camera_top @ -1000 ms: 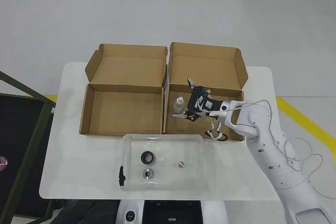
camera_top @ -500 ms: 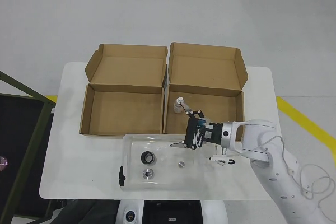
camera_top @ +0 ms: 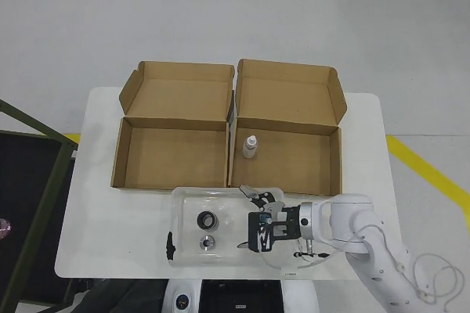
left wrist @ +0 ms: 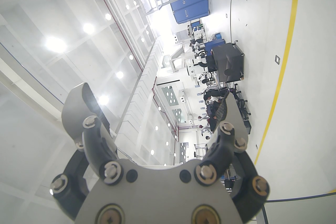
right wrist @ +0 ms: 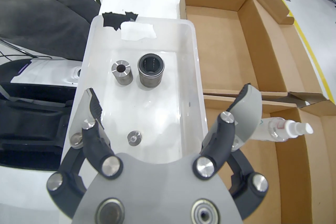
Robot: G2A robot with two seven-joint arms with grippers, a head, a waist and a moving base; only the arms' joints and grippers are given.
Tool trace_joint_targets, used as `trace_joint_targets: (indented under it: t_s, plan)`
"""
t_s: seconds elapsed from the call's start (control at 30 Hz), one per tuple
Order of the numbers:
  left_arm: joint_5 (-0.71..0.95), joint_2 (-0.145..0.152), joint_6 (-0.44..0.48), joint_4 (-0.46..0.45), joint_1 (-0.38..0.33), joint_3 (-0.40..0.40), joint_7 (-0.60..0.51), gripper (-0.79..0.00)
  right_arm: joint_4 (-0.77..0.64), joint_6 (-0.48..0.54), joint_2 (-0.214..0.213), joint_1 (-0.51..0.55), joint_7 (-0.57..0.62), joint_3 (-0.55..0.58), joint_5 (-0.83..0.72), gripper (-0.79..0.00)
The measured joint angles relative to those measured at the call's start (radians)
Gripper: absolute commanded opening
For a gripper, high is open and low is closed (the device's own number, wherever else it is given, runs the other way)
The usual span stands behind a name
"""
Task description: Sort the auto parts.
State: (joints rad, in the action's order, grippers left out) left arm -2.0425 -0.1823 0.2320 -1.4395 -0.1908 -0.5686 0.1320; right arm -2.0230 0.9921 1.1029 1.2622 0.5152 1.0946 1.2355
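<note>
I find three metal parts in the clear tray [camera_top: 189, 205] at the lower middle of the top view. The linear bearing [right wrist: 151, 70], a steel sleeve with a black bore, stands on end. Just beside it, not touching, stands a shorter slotted steel bushing [right wrist: 121, 72]. Both are in the tray's left half. A small steel disc [right wrist: 134, 138] lies apart from them, toward the tray's right.

My right gripper [right wrist: 170, 93] hangs over the tray's right half with its fingers spread wide and nothing between them. It covers the disc from above. My left gripper [left wrist: 156, 93] points out across the hall, a little above level, fingers likewise apart and bare.

A strip of black tape [right wrist: 119, 19] sits on the tray's left end, with a white patch [right wrist: 137, 31] beside it. I can read no writing on it.

Two open cardboard boxes, left box [camera_top: 172, 156] and right box [camera_top: 298, 160], sit above the tray on the white table [camera_top: 102, 196]. A small spray bottle [camera_top: 251, 145] appears to lie on its side at the right box's left wall. Its label print is too small to read.
</note>
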Motion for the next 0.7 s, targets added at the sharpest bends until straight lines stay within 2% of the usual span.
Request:
trace_joint_targets:
  t_s: [0.7]
  plan:
    - [0.000, 0.000, 0.000, 0.000, 0.000, 0.000, 0.000, 0.000, 0.035, 0.020, -0.040, -0.067, 0.187, -0.138, 0.065, 0.000]
